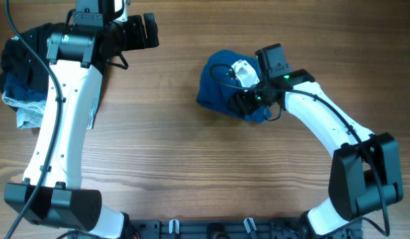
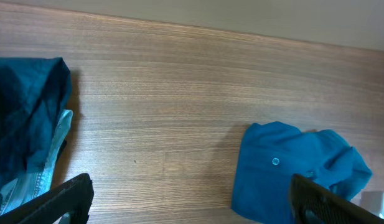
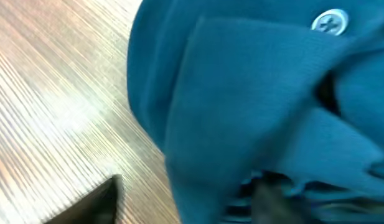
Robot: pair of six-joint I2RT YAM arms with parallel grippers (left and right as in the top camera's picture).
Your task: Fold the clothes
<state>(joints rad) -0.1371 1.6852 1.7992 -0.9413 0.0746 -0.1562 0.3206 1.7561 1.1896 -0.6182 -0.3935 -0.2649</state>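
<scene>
The clothes are one royal-blue garment (image 1: 221,85), bunched in a wrinkly heap right of the table's middle. It also shows in the left wrist view (image 2: 285,171) and fills the right wrist view (image 3: 254,99), where a white button shows. My right gripper (image 1: 248,103) is low over the heap's right side. Its jaws (image 3: 185,202) are open: one finger is over bare wood, the other is pressed among the folds, and the cloth's edge lies between them. My left gripper (image 1: 150,31) is open and empty at the far edge, well left of the garment; its jaws (image 2: 192,202) frame bare wood.
A pile of other clothes (image 1: 22,73), dark cloth over pale denim, lies at the far left, partly under my left arm; it also shows in the left wrist view (image 2: 23,124). The wooden table (image 1: 191,172) spans the view.
</scene>
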